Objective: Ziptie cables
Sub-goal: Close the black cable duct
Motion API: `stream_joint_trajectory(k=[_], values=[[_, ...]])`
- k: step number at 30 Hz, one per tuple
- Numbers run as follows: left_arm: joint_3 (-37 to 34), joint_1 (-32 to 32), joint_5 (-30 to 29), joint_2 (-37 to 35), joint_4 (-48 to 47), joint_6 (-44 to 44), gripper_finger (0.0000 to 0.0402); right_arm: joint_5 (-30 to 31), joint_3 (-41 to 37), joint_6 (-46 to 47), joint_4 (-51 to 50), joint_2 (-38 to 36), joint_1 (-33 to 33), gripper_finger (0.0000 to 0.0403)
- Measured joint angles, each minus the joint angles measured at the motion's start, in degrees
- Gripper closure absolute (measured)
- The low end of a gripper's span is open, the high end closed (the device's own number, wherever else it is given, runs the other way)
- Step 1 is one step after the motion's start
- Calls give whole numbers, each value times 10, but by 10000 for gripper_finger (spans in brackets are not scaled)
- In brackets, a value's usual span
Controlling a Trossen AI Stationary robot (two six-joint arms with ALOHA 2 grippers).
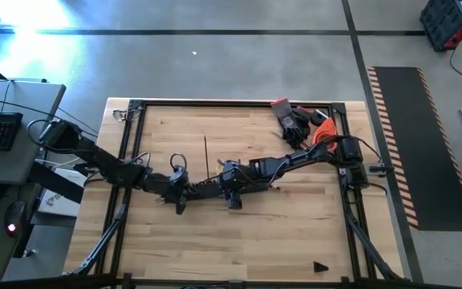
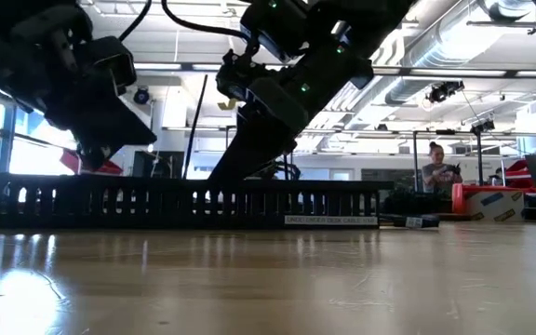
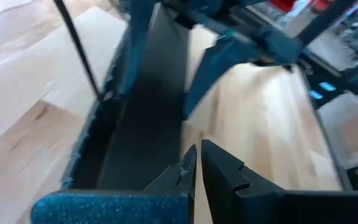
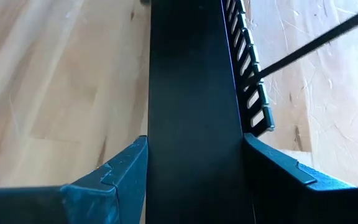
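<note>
A workshop floor of grey concrete surrounds a wooden table (image 1: 239,233) in a black frame; in the low view a person (image 2: 438,169) sits far back in the room.

A black slotted duct (image 2: 175,202) lies across the table's centre, running from about 9 o'clock towards 3 o'clock. A flat black strip (image 4: 191,106) lies along the top of it. A thin black rod (image 1: 206,152) stands up from the duct just above the centre, pointing to 12 o'clock. Gloves (image 1: 291,120) and an orange tool (image 1: 321,128) sit at the table's 1 o'clock corner.

The right gripper (image 4: 191,168) is at the table's centre, over the duct. Its fingers (image 4: 120,171) stand on either side of the strip, still part open.

The left gripper (image 3: 197,168) is just to the 9 o'clock side of the right one, at the duct's end. Its fingertips (image 3: 219,165) are pressed together with nothing visible between them.

The cables cannot be made out in any view; whether they lie inside the duct under the strip cannot be told.
</note>
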Motion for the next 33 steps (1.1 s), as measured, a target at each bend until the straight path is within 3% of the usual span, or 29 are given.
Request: stream_joint_trajectory(k=[6, 13, 16, 22, 33], values=[[21, -6, 21, -55, -26, 25, 402, 35, 1, -12, -21, -32, 13, 195], [77, -8, 0, -125, -244, 34, 402, 45, 45, -18, -59, -31, -1, 195], [79, -8, -1, -133, -285, 25, 402, 42, 47, -21, -55, -31, -5, 195], [78, -11, 6, -103, -314, 6, 402, 5, 47, -21, -55, -17, -16, 195], [81, -13, 5, -25, -294, -4, 402, -8, 47, -26, -47, 1, -14, 195]])
